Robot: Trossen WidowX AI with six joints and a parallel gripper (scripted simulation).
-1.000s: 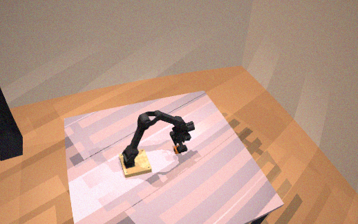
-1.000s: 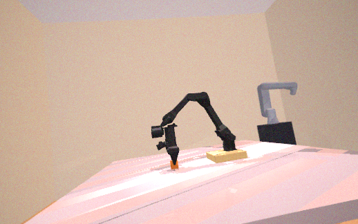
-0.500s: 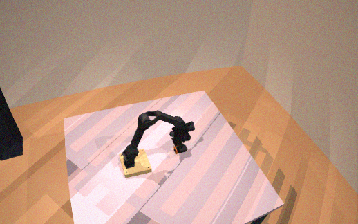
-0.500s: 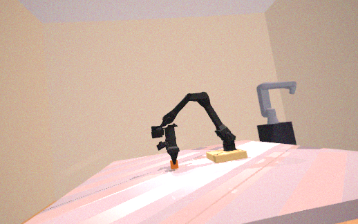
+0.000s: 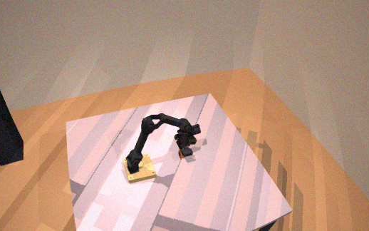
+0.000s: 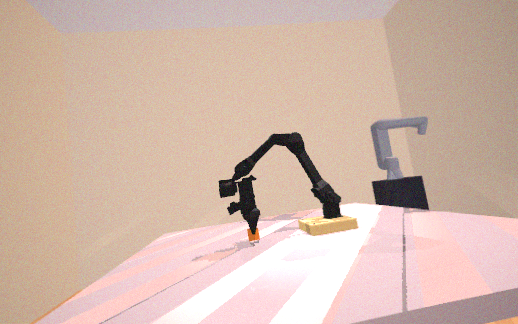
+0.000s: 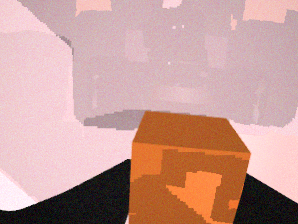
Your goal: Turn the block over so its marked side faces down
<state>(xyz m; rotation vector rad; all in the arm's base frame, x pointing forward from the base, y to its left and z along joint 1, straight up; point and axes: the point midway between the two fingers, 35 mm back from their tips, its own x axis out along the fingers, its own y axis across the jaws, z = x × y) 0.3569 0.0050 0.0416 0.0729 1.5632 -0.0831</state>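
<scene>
The orange block (image 5: 181,155) (image 6: 253,235) (image 7: 190,182) is between the black fingers of my gripper (image 6: 253,231) (image 7: 183,174), which is shut on it. In the exterior view the block hangs just above the table (image 5: 225,185) (image 6: 136,285), with a small dark patch right under it. In the wrist view a finger is on each side of it. Two of its faces show there, the nearer one with lighter and darker orange patches. I cannot tell which side is marked. In the top view the gripper hides most of the block.
The arm's yellow base plate (image 5: 142,175) (image 6: 328,226) stands on the table near the block. A black pedestal (image 5: 2,132) (image 6: 401,193) with a grey arm (image 6: 382,145) on it stands beyond the table. Shadow bands cross the table top.
</scene>
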